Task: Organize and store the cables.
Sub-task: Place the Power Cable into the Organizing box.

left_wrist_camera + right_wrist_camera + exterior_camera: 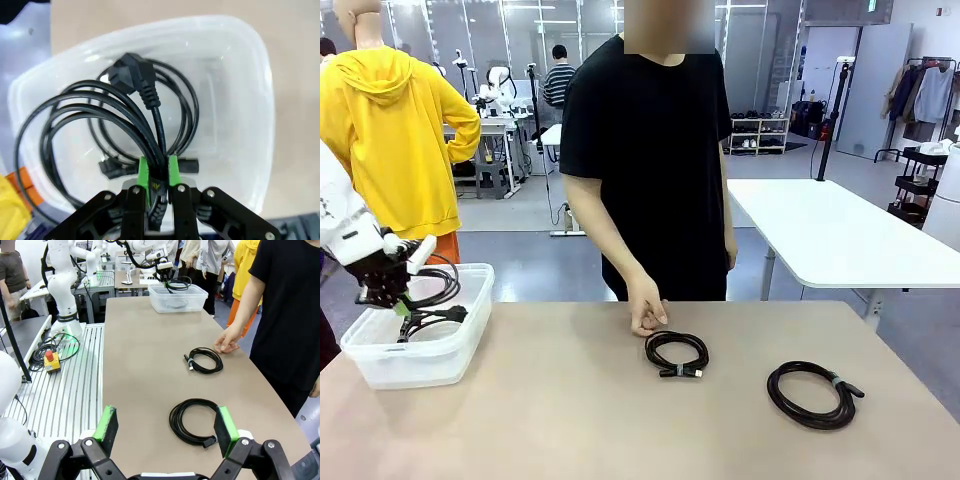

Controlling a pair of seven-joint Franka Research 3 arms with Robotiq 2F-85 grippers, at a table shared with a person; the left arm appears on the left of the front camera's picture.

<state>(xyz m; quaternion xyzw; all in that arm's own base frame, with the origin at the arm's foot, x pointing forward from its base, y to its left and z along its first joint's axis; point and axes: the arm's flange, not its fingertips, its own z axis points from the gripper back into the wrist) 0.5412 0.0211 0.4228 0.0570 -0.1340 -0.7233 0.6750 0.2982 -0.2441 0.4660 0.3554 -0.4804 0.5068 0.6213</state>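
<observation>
Black cable coil [128,73] pinched between pressed-together green pads of left gripper [158,172], dangling into clear bin [465,335]; left arm angled down over bin. 2 coils on table: thin coil [680,371] just beside person's hand [646,312], thicker banded coil [839,384] apart. Right gripper [166,424] spread wide above table.

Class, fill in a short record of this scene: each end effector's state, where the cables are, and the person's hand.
Left end effector: shut on a black cable, above the clear bin
Black cable: loops hang into the bin
Right end effector: open, holding nothing, facing the larger coil
On the table: small coil; larger coil with a pale band
Person's hand: on the table, beside the small coil
</observation>
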